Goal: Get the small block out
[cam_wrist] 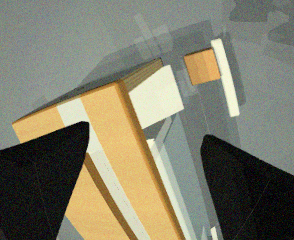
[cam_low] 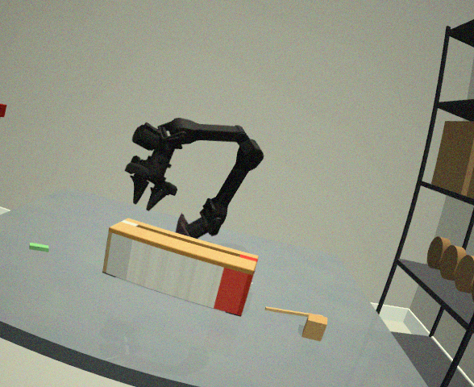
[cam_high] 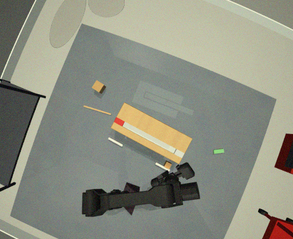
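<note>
The small orange-brown block [cam_high: 167, 164] [cam_wrist: 202, 66] rests on the table outside the box, between its front and a short white strip [cam_high: 160, 165] [cam_wrist: 227, 80], near the white-marked end. The box [cam_high: 154, 128] [cam_low: 166, 266] [cam_wrist: 104, 107] stands upright, with a slotted wooden top and a red-marked end [cam_high: 119, 121] [cam_low: 232, 289]. My gripper [cam_high: 173, 175] [cam_low: 142, 205] [cam_wrist: 147, 137] is open and empty, pointing down above the box's height near that white-marked end. In the wrist view the block is beyond the fingertips, toward the right. In the exterior view the box hides the block.
A second white strip [cam_high: 115, 142] lies before the red-marked end. A larger wooden cube [cam_high: 98, 86] [cam_low: 314, 327] and a thin stick [cam_high: 97, 110] [cam_low: 286, 310] lie beyond that end. A green block [cam_high: 218, 151] [cam_low: 39, 247] lies past the white-marked end.
</note>
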Motion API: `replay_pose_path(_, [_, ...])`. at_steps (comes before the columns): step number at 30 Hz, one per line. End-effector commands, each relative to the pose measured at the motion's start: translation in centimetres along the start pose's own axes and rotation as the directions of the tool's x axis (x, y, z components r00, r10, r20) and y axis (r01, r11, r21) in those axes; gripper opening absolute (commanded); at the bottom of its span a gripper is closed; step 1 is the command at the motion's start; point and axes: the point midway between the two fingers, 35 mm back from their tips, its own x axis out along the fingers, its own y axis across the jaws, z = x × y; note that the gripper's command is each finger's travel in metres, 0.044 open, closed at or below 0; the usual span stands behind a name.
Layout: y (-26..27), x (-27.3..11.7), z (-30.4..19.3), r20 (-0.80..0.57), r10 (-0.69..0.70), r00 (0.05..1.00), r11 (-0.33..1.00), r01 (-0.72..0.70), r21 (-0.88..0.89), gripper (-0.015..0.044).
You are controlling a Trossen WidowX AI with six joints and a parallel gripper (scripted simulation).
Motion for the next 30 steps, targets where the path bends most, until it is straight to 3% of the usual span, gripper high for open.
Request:
replay_pose_path(1, [-0.7, 0.1, 1.2, -0.104, 0.038, 0.994, 0.602, 0.061, 0.796, 0.0285])
replay_pose_path(6, [-0.7, 0.0, 1.4, -0.115, 0.045, 0.992, 0.455, 0.082, 0.887, 0.0285])
replay_pose_path(24, [-0.7, 0.0, 1.4, -0.115, 0.045, 0.992, 0.455, 0.082, 0.887, 0.0285])
replay_pose_path(30, [-2.0, 6.1, 1.9, -0.115, 0.046, 0.992, 0.455, 0.082, 0.887, 0.0285])
